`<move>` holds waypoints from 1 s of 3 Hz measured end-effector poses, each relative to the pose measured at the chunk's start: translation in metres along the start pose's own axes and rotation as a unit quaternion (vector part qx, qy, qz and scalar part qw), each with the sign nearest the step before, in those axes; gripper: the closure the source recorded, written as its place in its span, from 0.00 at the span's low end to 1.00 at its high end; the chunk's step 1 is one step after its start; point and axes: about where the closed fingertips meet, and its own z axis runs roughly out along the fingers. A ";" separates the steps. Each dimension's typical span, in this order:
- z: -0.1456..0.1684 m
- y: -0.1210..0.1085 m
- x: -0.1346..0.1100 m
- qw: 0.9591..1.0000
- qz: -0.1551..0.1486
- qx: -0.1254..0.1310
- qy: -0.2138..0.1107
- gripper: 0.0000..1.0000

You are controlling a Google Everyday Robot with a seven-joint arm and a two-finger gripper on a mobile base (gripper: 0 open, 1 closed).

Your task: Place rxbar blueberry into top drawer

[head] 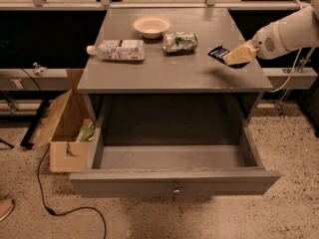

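The rxbar blueberry (217, 53), a small dark navy bar, is held in my gripper (230, 57) above the right part of the grey table top (164, 73). The gripper's pale fingers are shut on it, and the white arm reaches in from the right edge. The bar is lifted a little off the surface and casts a shadow below. The top drawer (174, 183) stands pulled out wide below the table top, its inside bare, with a small round knob (176, 190) on its front panel.
A plastic bottle (118, 50) lies on its side at the table's left. A pale bowl (151, 26) and a green-and-white snack bag (180, 41) sit at the back. An open cardboard box (64, 133) stands on the floor at the left, with a black cable (45, 193) near it.
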 end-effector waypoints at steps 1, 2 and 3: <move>-0.020 0.020 0.013 0.999 -0.024 -0.031 -0.004 1.00; -0.021 0.027 0.020 0.999 -0.026 -0.045 0.003 1.00; -0.018 0.026 0.020 0.998 -0.025 -0.052 0.003 1.00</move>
